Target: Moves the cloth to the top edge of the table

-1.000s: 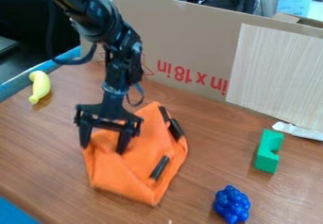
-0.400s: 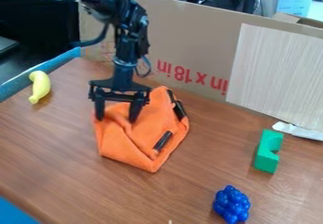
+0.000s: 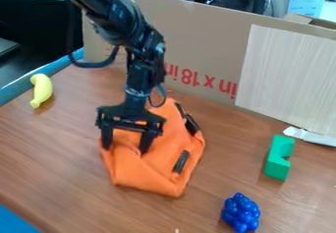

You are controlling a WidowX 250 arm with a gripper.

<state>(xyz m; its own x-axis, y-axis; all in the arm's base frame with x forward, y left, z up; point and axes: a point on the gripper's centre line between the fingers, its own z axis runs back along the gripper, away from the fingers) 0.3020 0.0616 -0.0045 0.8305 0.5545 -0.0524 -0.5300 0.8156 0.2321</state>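
Orange is the cloth (image 3: 154, 165), which lies folded and wrinkled on the brown table (image 3: 62, 153), with dark strips (image 3: 181, 161) on it. The black gripper (image 3: 125, 149) hangs down over its left part, and I see its two fingers (image 3: 147, 141) standing wide from each other, with orange fabric between them. The yellow banana (image 3: 41, 89) lies well apart, near the blue table edge. On the other side of the cloth are the green block (image 3: 278, 159) and the blue grapes (image 3: 240, 212).

Fixed camera is looking down at a slant onto the table (image 3: 46, 153), facing the cardboard wall (image 3: 203, 35) along its far side, and is keeping a middle distance.
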